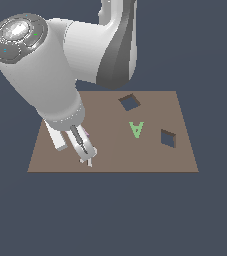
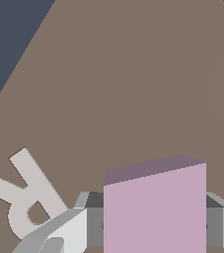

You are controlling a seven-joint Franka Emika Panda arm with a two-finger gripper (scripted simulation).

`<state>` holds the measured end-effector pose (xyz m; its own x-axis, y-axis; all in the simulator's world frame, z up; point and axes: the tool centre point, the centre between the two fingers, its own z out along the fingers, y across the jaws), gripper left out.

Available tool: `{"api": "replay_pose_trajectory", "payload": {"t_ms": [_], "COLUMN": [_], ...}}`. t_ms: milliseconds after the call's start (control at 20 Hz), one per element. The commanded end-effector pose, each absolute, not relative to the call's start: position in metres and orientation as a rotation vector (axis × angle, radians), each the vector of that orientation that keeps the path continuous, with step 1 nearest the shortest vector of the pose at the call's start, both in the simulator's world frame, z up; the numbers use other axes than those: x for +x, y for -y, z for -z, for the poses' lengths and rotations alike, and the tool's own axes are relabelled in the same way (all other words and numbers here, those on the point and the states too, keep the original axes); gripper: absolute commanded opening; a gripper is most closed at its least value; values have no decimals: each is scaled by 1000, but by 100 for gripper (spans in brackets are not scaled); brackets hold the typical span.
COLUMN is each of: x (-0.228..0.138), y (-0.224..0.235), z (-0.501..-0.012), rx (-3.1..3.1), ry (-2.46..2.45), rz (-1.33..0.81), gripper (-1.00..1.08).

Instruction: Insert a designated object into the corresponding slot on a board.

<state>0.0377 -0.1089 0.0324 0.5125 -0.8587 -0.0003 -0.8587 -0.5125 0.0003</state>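
Dark blue-grey ground all around the brown board (image 1: 110,150). On the board: green letter A (image 1: 136,128), white letter R (image 2: 27,197), a turned cutout (image 1: 129,102), and the square slot (image 1: 168,138). Gripper closed on the pink tile (image 2: 154,212), just beside the R.

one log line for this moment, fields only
phase: carry | gripper: shut on pink tile | position: over board, exterior view's left | nearby: white R | target slot: empty | tile: not inserted
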Motion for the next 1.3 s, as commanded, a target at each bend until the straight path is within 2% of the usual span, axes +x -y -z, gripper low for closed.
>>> {"api": "replay_pose_trajectory", "payload": {"t_ms": [0,650,1250], "x": [29,4,11], "y": [92,-7,-100], "z": [-33,-36,-38], "rx": [2685,2384,2062], "ry": [1632,2047,2372], "rz": [0,0,1], "gripper": [-100,-100,-100]}}
